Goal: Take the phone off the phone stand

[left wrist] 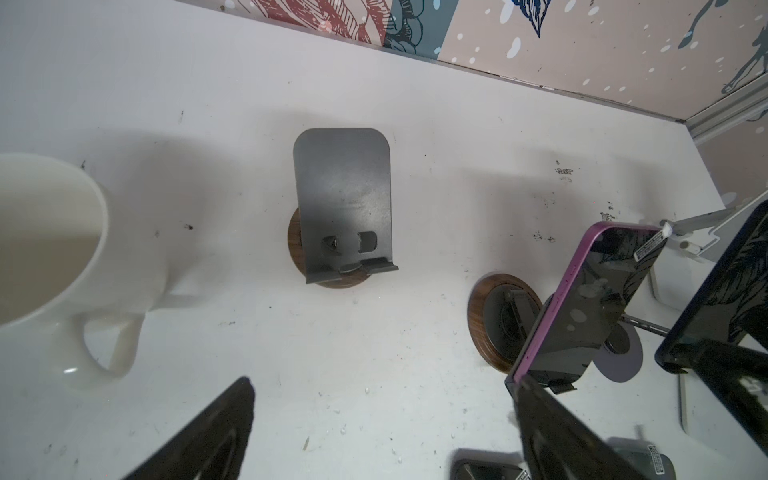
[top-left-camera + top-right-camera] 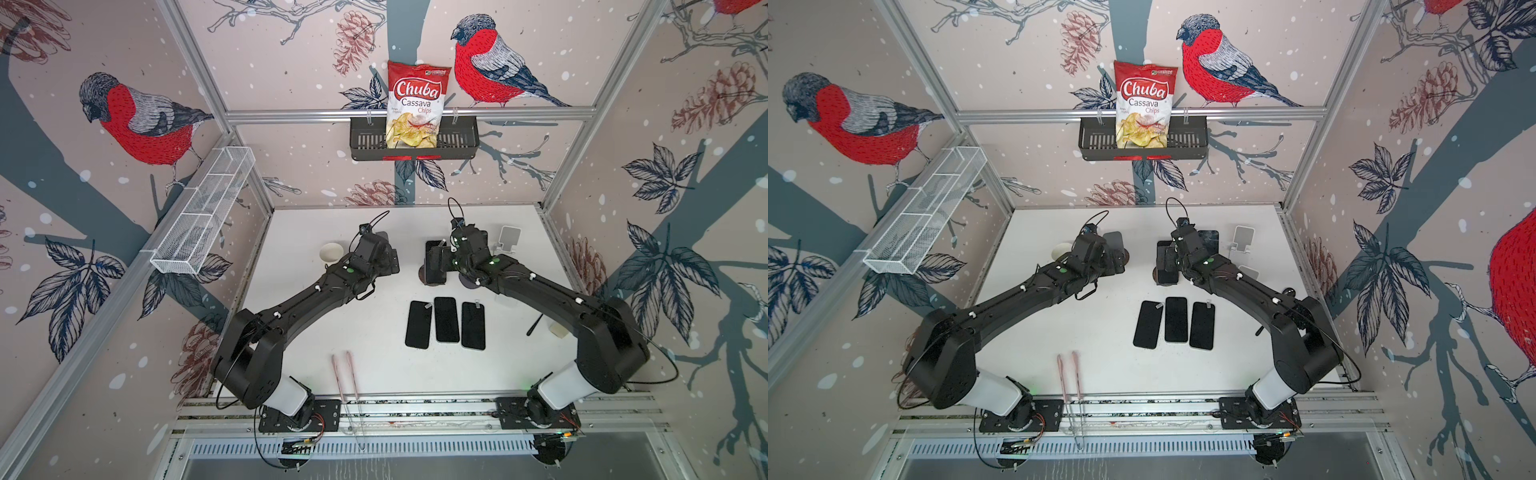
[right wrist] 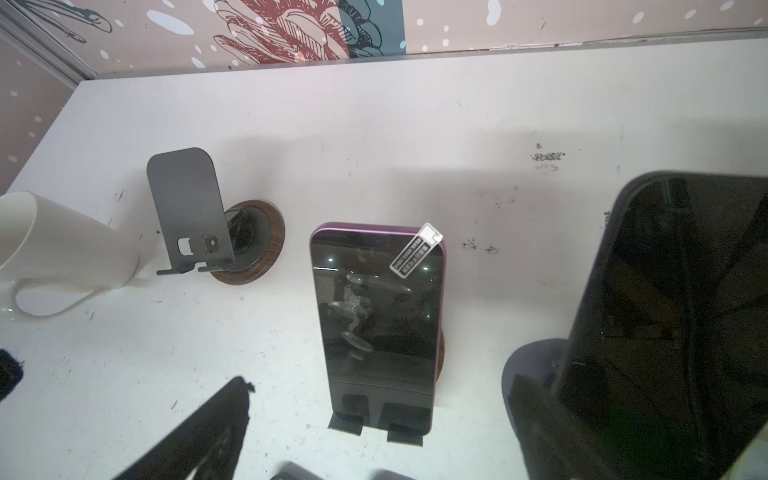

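Leaning back on its phone stand [image 3: 405,434], the purple-edged phone [image 3: 376,324] sits upright with its dark screen toward the arms. It has a small striped sticker [image 3: 417,249] at one top corner, and its lower edge is caught in the stand's two black lips; the stand's round wooden base shows behind it. The right end effector [image 3: 378,380] hangs just in front of the phone, fingers [image 3: 199,432] spread wide and holding nothing. The left end effector [image 1: 382,381] is likewise spread and empty; in the left wrist view one of its fingers [image 1: 561,428] overlaps the phone's lower corner, and whether they touch cannot be told. Beside the phone, toward the left arm, an empty grey metal stand [image 1: 343,199] rests on a wooden disc, with a white mug [image 1: 45,249] beyond it. On the other side a second dark phone [image 3: 665,311] leans on its own stand. Nearer the arm bases three black phones [image 2: 446,319] lie flat side by side on the white tabletop [image 2: 374,332]. At the back wall a Chuba cassava chips bag [image 2: 417,104] sits in a black basket [image 2: 457,143].
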Robot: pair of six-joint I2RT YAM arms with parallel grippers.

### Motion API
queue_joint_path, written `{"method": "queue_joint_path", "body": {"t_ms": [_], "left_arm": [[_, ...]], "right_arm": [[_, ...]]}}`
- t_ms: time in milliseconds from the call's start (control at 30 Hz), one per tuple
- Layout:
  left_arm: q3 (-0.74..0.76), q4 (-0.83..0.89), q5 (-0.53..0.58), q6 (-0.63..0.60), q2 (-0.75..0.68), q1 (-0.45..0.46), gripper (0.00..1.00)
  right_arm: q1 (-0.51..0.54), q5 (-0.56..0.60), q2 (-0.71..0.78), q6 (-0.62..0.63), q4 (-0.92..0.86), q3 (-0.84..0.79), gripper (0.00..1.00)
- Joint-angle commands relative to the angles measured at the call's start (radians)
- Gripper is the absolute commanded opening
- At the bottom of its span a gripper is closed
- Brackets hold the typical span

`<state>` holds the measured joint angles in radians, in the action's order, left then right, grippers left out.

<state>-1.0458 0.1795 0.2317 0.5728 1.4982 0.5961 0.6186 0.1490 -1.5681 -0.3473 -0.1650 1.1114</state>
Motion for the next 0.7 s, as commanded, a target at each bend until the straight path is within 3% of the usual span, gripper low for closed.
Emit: {"method": "queue_joint_path", "body": {"t_ms": [0, 433, 667], "left_arm": [[0.029, -0.062, -0.003, 0.024, -0.021, 0.004, 0.96], [0.053, -0.135, 0.001, 0.071, 0.007, 0.082, 0.97], [-0.072, -0.128, 0.041, 0.082, 0.107, 0.156, 0.97]], "right_arm": [[0.012, 0.008, -0.007, -0.014, 0.008, 0.01, 0.99], [0.007, 0.169, 0.099, -0.022, 0.0, -0.019, 0.99], [-0.037, 0.21, 0.191, -0.035, 0.014, -0.073, 0.99]]}}
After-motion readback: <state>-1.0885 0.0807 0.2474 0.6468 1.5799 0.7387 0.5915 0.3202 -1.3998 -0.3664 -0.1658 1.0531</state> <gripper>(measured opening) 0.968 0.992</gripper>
